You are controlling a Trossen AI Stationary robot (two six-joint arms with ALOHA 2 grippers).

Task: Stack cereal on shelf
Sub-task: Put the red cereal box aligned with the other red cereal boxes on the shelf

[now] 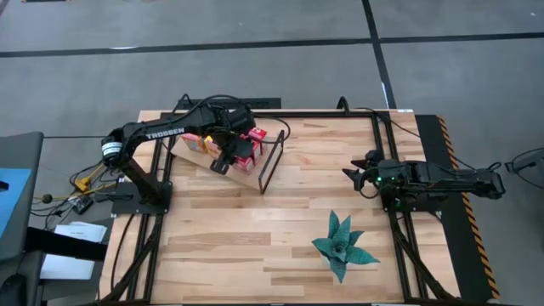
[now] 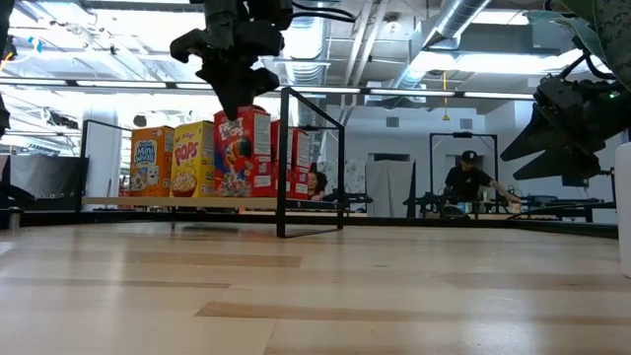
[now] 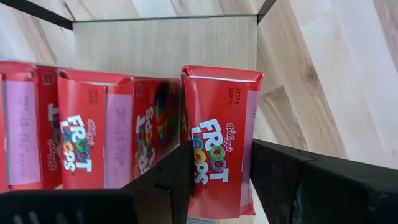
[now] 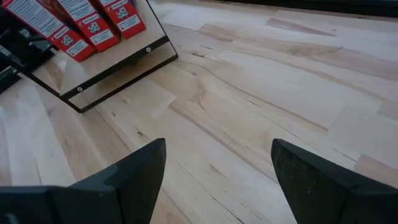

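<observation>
Several cereal boxes stand upright on the shelf board [image 1: 197,158]: an orange one [image 2: 152,162], a yellow one [image 2: 192,158] and red Froot Loops boxes [image 3: 81,137]. The shelf's black frame [image 2: 312,163] rises at its right end. My left gripper [image 1: 223,161] [image 3: 221,146] hangs over the board's near side, shut on one red Froot Loops box [image 2: 243,150]. My right gripper [image 1: 351,172] [image 4: 217,149] waits open over bare table to the right, its fingers pointing toward the shelf. My left gripper pinches the red Froot Loops box at its top end [image 3: 208,162], one finger [image 3: 177,177] on each broad face, across the box's thin side. The fingers come from above, pointing down. The box is upright, and its bottom [image 2: 243,195] appears to rest on the shelf board.
A teal artificial plant [image 1: 342,246] lies on the table's near right part. The slatted tabletop [image 1: 280,212] is bare between the shelf and the right arm. In the low view, people sit in the room behind the table [image 2: 471,182].
</observation>
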